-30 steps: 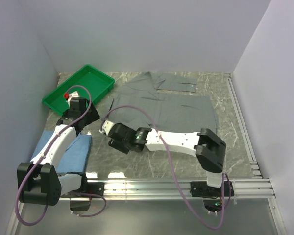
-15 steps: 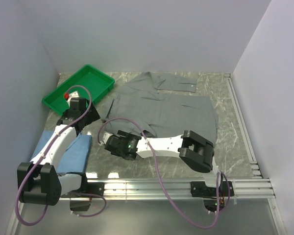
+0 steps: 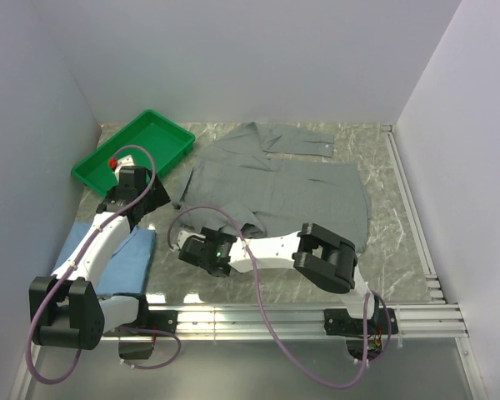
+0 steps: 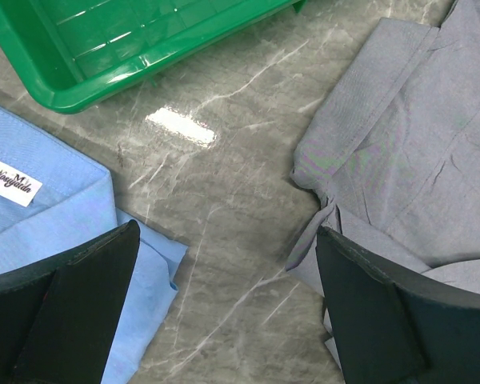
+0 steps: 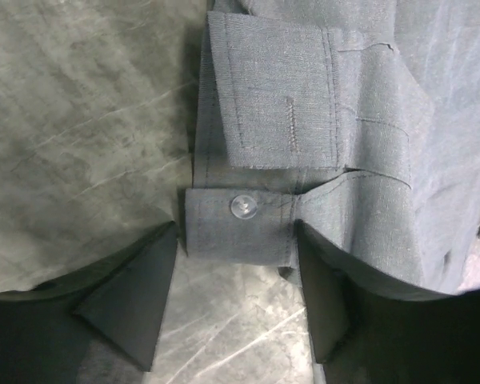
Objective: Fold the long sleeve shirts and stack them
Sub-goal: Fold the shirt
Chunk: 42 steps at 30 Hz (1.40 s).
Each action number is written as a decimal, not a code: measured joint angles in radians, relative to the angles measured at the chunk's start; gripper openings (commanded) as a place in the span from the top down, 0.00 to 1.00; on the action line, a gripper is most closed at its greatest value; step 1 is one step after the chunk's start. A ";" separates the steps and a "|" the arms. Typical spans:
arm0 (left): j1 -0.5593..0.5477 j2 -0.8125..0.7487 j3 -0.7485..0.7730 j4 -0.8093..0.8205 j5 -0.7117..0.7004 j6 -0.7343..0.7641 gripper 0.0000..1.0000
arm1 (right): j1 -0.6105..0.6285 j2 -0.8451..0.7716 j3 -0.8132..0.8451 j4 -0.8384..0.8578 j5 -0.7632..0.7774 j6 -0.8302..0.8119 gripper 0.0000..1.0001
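The grey long sleeve shirt (image 3: 275,187) lies spread across the middle of the table, one sleeve folded over its top (image 3: 300,140). My right gripper (image 3: 181,242) is low at the shirt's near-left corner. In the right wrist view it (image 5: 236,280) is open, and the buttoned grey cuff (image 5: 244,216) lies flat between the tips of its fingers (image 5: 136,296). The light blue shirt (image 3: 117,254) lies folded at the near left, its collar label (image 4: 14,182) showing. My left gripper (image 4: 224,304) hovers wide open and empty over bare marble between the blue shirt (image 4: 56,216) and the grey shirt (image 4: 400,144).
An empty green plastic tray (image 3: 162,132) sits at the far left. Its rim (image 4: 88,92) is just beyond my left gripper. Walls close in the left, back and right; a metal rail (image 3: 317,315) runs along the near edge.
My right arm lowered its gripper onto the grey cuff, with the jaws narrowing slightly. The left arm stayed still.
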 measured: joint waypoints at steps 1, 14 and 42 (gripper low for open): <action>0.000 0.000 0.000 0.000 0.000 0.000 0.02 | -0.002 0.003 -0.002 0.006 0.004 0.000 0.38; 0.002 0.000 0.000 0.000 0.000 0.000 0.02 | -0.040 0.014 -0.014 0.013 -0.042 0.029 1.00; 0.004 0.087 0.000 -0.035 0.186 -0.037 0.04 | -0.583 -0.176 0.308 -0.206 -0.473 0.485 1.00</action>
